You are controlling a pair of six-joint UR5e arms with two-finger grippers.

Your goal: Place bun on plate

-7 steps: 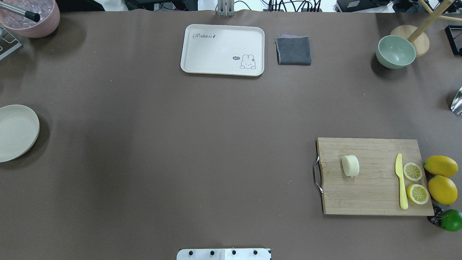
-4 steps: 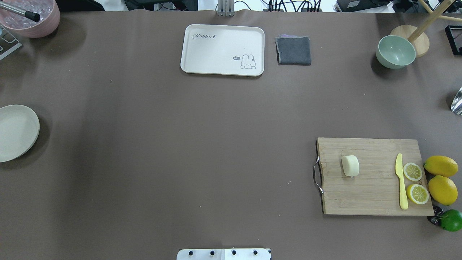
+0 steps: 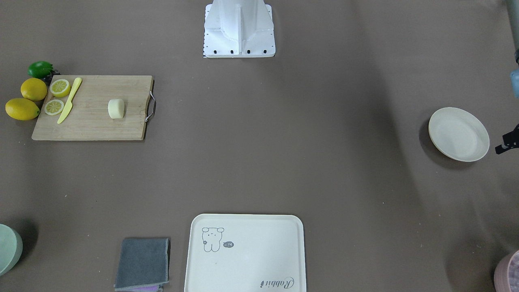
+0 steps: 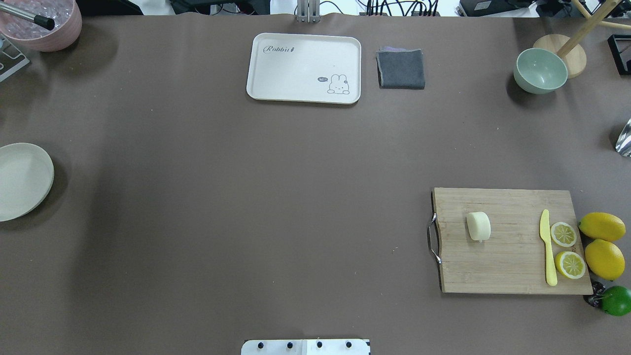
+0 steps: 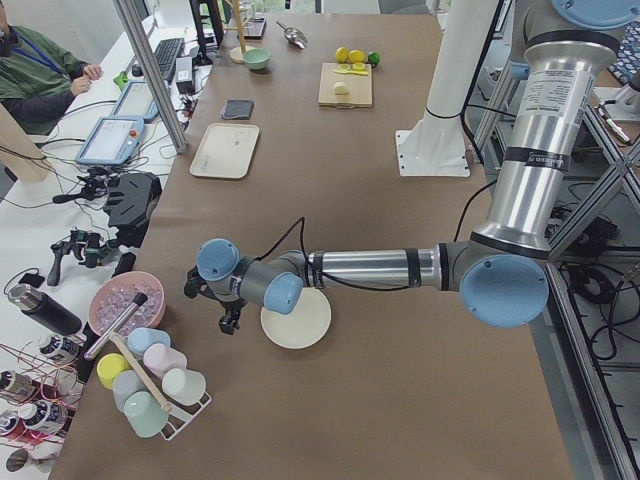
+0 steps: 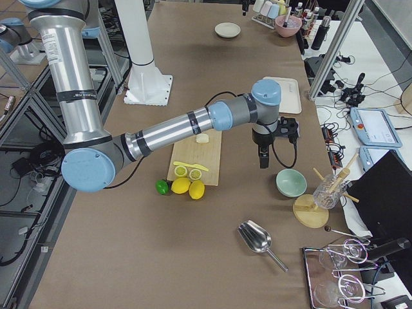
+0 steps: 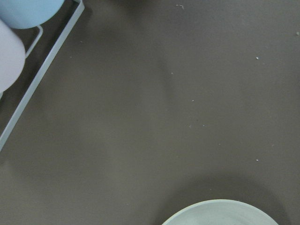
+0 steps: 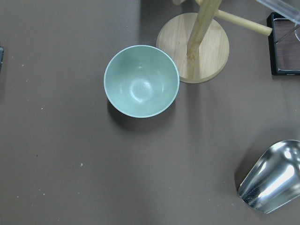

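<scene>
The bun (image 4: 478,226), a small pale cream lump, lies on the wooden cutting board (image 4: 512,268) at the table's right, also visible in the front view (image 3: 116,108). The round cream plate (image 4: 22,180) sits bare at the far left edge; its rim (image 7: 220,212) shows at the bottom of the left wrist view. My left gripper (image 5: 229,320) hangs just beside the plate, on the side towards the cup rack. My right gripper (image 6: 262,159) points down over the table beyond the board, near the green bowl (image 8: 141,80). I cannot tell whether either gripper is open or shut.
On the board lie a yellow knife (image 4: 547,246) and two lemon slices (image 4: 563,234); whole lemons (image 4: 602,226) and a lime (image 4: 616,300) sit beside it. A rabbit tray (image 4: 304,68) and grey cloth (image 4: 401,69) are at the far edge. A metal scoop (image 8: 274,176) lies right; a cup rack (image 5: 150,385) stands left.
Nothing on the table has moved. Only the shade over the table's left part has drawn back a little towards the left.
</scene>
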